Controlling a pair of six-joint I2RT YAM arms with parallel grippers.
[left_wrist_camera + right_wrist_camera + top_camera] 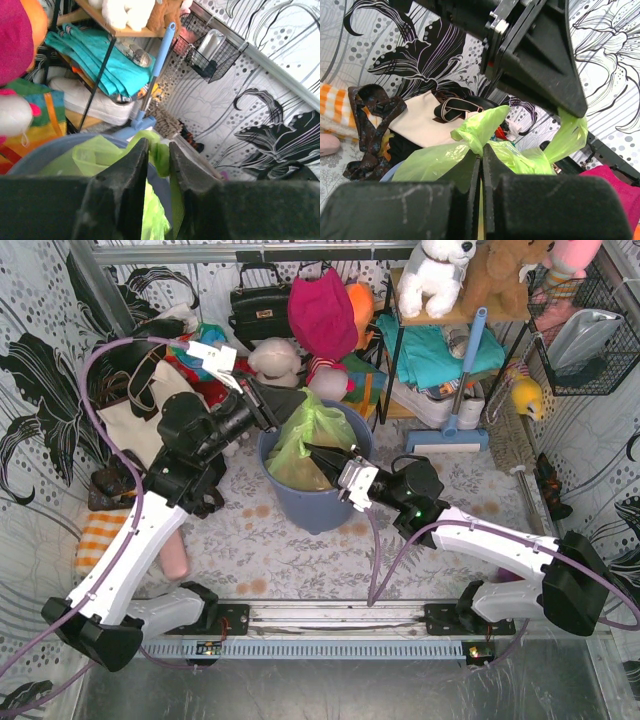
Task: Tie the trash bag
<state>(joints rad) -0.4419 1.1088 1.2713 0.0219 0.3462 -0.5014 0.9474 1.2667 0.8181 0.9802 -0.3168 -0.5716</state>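
While the trash bag (305,435) sits in the round blue-grey bin (322,508) near the middle of the desk (250,545), its thin lime-green top stands loose above the rim, with something brownish showing through lower down. At the bag's right side the right tool (312,452) has its jaws pressed together on a gathered fold of the plastic, and its wrist view shows a green ear rising just past the closed fingers (465,175). On the other side, the left tool (292,405) reaches in from the upper left to the bag's top flap. Its fingers (131,172) stand a little apart with a strip of green plastic in the gap, and I cannot tell whether they grip it. A cream tote bag (135,422) lies left of the bin, an orange-and-white striped cloth (100,537) nearer the left edge. Behind the bin are piled soft toys (275,360), and a blue-handled mop (464,375) leans against a shelf rack (395,360).
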